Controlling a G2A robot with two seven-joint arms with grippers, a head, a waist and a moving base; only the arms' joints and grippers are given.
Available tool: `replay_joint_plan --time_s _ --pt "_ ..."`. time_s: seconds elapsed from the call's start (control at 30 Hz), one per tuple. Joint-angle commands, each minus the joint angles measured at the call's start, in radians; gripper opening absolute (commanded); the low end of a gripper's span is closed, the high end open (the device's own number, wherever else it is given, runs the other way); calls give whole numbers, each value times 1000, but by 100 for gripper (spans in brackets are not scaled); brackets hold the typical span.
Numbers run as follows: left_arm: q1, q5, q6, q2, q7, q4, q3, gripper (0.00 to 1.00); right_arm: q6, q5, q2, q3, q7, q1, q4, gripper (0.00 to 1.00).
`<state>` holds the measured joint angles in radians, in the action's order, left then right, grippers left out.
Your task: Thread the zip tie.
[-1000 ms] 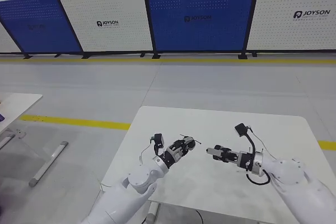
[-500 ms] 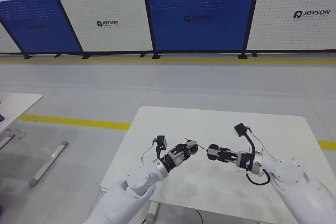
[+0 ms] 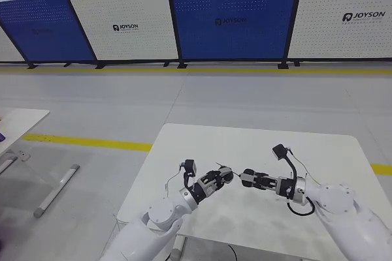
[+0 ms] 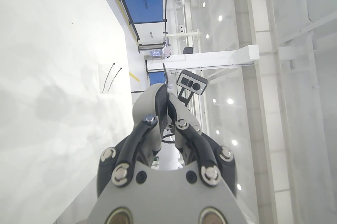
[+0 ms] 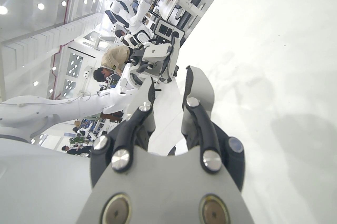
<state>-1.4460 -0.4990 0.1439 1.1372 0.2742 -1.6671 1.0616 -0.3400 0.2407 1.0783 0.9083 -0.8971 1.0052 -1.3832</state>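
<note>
Claws tip to tip over the table, tie in the left one.

The left gripper (image 4: pixel 164 91) is pinched tight on the zip tie (image 4: pixel 165 73). The tie's free end pokes out past the fingertips, at a steep angle to them, toward the right gripper (image 5: pixel 169 77). That gripper faces it from just beside, fingers parted and holding nothing. The next move likely depends on lining that end up with the gap. Two spare ties (image 4: pixel 112 76) lie on the table (image 3: pixel 261 140), close together.

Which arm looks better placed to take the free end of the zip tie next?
Probably the right arm: its jaws stand open, facing the zip tie that the left arm's jaws are shut on.
</note>
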Motion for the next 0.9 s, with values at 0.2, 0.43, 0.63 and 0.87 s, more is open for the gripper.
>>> replay_joint_plan --time_s 0.2,0.43,0.63,0.87 --pt "-6 17 3 2 2 -9 -4 0 0 -11 4 6 -5 4 -2 20" --pt "3 22 -3 7 -13 -1 -7 0 5 -11 10 3 -11 1 7 0" --pt "8 45 1 11 -34 9 -11 0 6 -10 13 9 -14 2 10 0" --pt "8 114 13 15 -72 16 -25 100 0 4 12 25 -42 8 5 0"
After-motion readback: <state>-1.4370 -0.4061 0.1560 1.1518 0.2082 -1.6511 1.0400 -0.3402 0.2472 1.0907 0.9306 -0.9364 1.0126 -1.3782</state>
